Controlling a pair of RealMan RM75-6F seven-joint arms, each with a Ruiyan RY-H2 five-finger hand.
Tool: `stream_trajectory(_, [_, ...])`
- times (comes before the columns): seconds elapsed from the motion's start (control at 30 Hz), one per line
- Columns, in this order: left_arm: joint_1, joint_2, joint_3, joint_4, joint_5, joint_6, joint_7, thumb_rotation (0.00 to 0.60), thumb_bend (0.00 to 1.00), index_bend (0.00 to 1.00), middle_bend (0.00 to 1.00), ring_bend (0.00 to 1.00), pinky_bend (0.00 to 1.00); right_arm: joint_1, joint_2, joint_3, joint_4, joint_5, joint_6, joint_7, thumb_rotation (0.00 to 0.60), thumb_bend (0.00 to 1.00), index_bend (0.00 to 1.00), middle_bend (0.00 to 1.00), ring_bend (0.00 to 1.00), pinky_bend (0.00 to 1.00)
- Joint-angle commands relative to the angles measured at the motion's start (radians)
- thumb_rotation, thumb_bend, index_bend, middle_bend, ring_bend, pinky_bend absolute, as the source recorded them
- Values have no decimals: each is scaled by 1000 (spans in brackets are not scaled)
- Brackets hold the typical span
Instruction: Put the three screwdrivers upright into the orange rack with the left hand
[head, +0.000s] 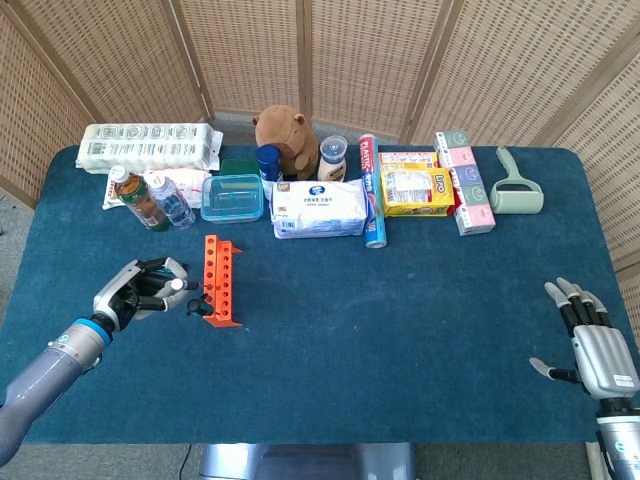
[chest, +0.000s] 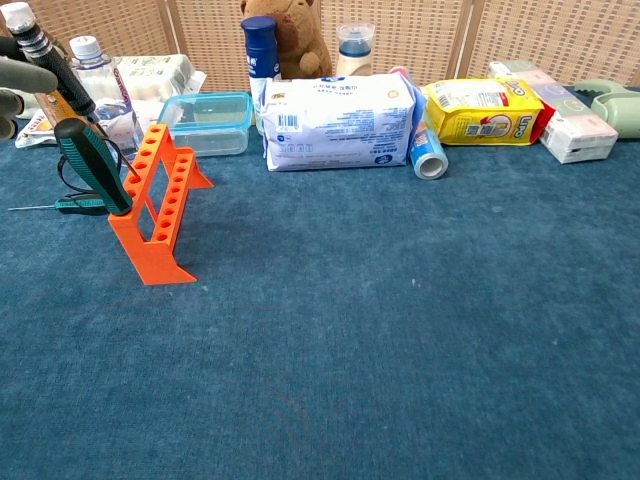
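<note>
With one green-handled screwdriver (chest: 92, 165) leaning in the orange rack (chest: 156, 203) and a thin one (chest: 62, 206) lying left of it, the left hand (head: 140, 290), clamped on a black screwdriver (chest: 62, 68), should steady its tip over a hole before lowering; the right hand (head: 592, 347) rests spread.

Head view only. Left hand (head: 140, 288) is sitting at lower left of the frame, fingers curled around a screwdriver (head: 176, 285) whose tip is pointing toward the orange rack (head: 221, 279) just to its right. A dark-handled screwdriver (head: 201, 308) is standing at the rack's near end. Right hand (head: 594, 350) is resting at lower right, fingers spread, holding nothing. Across the upper part of the blue bench (head: 400, 320) a row of items is lying: bottles (head: 150, 197), clear box (head: 233, 197), plush toy (head: 288, 135), wipes pack (head: 320, 208), yellow bag (head: 416, 189).
</note>
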Motion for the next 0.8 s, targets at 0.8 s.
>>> stream_trajectory(0.8, [-29, -72, 20, 58, -86, 17, 73, 600, 380, 631, 890, 1000, 985, 0, 3, 0, 1, -1, 1, 8, 600, 16, 0, 29, 3, 19])
